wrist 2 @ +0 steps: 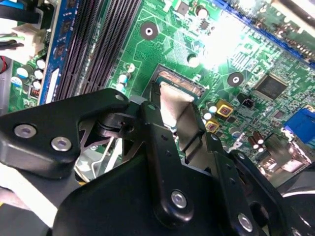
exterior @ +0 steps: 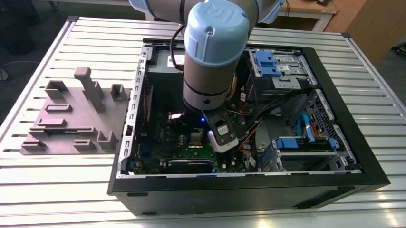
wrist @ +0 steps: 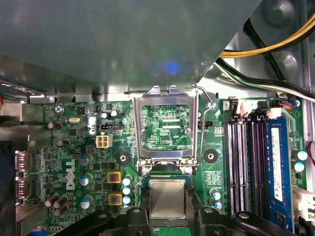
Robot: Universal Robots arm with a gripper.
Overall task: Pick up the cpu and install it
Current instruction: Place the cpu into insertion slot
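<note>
We're right down at the gripper (wrist: 168, 209): its fingers (wrist: 136, 219) press on the cpu (wrist: 167, 198) from either side, pinching its edges. The cpu lies square over the socket (wrist 2: 179, 81), silver top up, though we can't tell whether it's seated or just above. Just past it, the frame (wrist: 167, 125) stands swung open, its lever (wrist: 201, 137) alongside. Around that spreads the green board (wrist: 74, 162), with the long slots (wrist: 246, 167) off to one side. Out in the exterior view, the arm (exterior: 212, 61) reaches down into the open case (exterior: 355, 161), which lies on the slatted table (exterior: 63, 194), with a grey fixture (exterior: 76, 118) at the exterior view's left.
</note>
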